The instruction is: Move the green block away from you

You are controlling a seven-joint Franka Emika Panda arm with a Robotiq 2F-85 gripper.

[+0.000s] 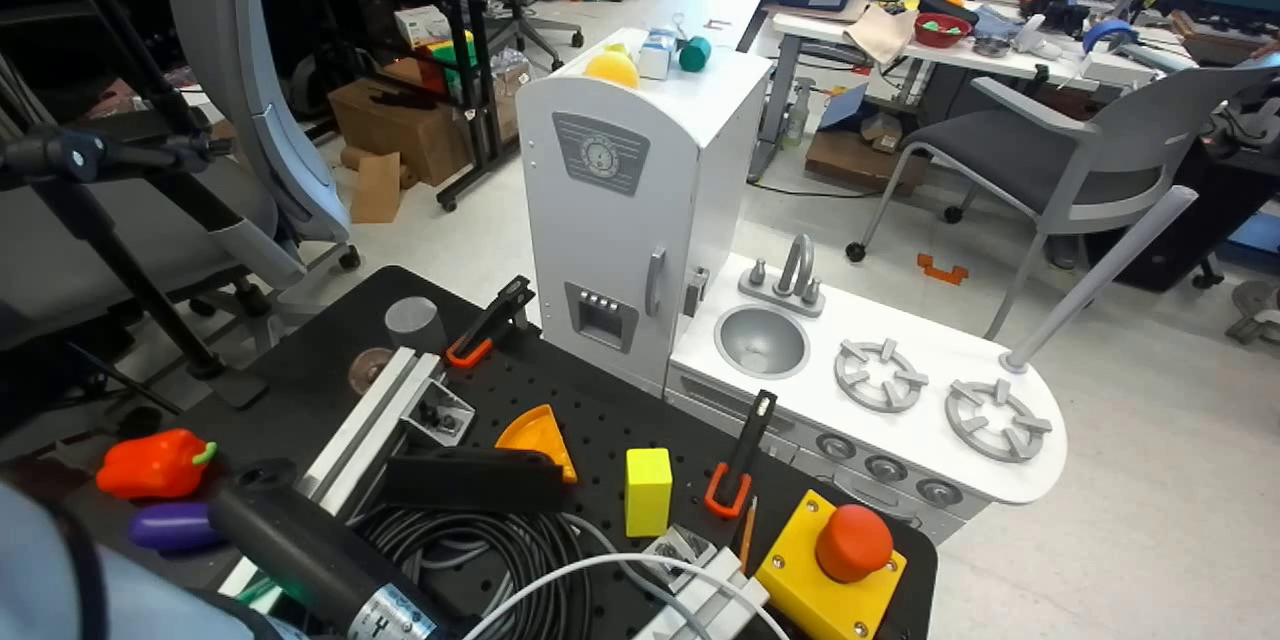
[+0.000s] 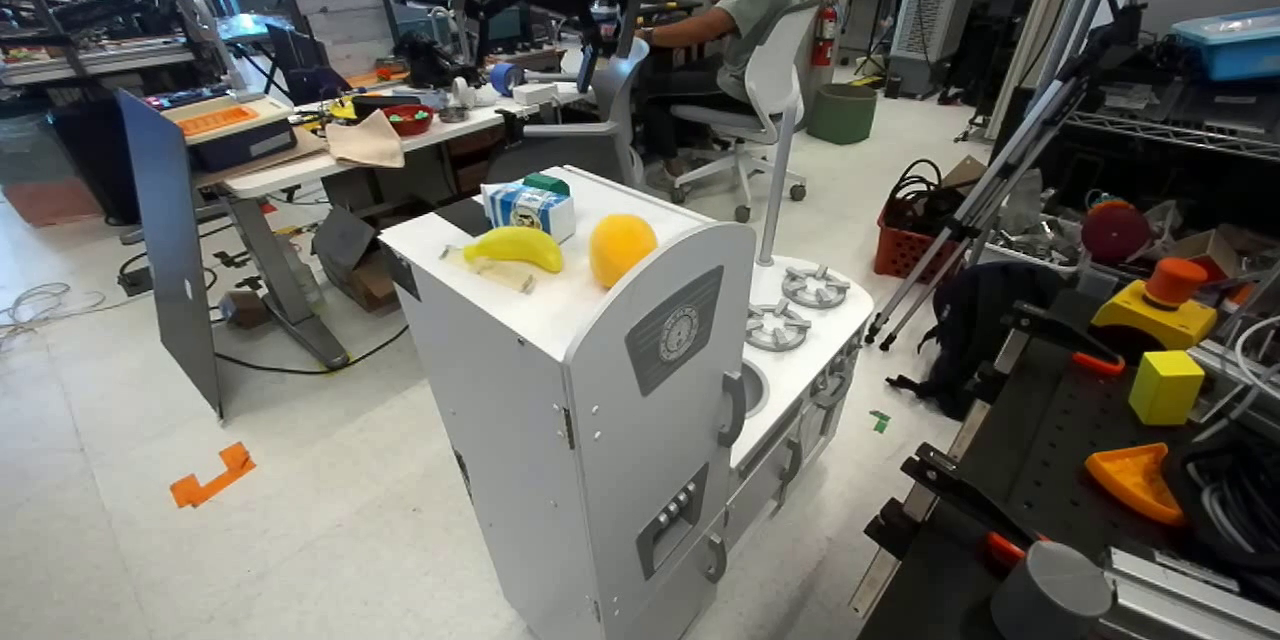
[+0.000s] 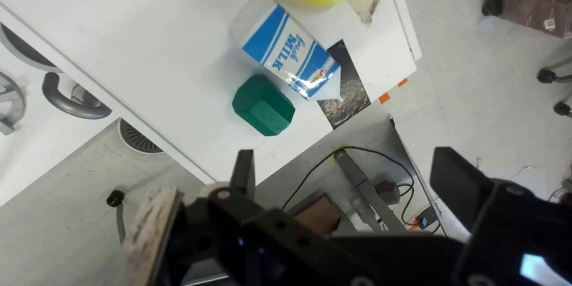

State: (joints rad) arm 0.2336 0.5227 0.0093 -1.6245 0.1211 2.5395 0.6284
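Observation:
The green block (image 3: 263,106) is a small dark green faceted piece. It lies on the white top of the toy kitchen tower (image 3: 147,53), beside the milk carton (image 3: 290,51) and near the edge. The block also shows in both exterior views (image 1: 694,54) (image 2: 546,183), partly behind the carton in the latter. My gripper (image 3: 344,167) is open with nothing between its fingers. In the wrist view the block is above and slightly right of the left fingertip, apart from it. In an exterior view the gripper (image 2: 532,60) hangs in the air higher than the tower top.
A yellow banana (image 2: 515,247), an orange ball (image 2: 620,248) and a pale yellowish piece (image 2: 503,273) share the tower top. The lower counter with a sink (image 1: 762,340) and burners adjoins the tower. A black pegboard table (image 1: 600,390) holds clamps, cables and a yellow cube (image 1: 648,492).

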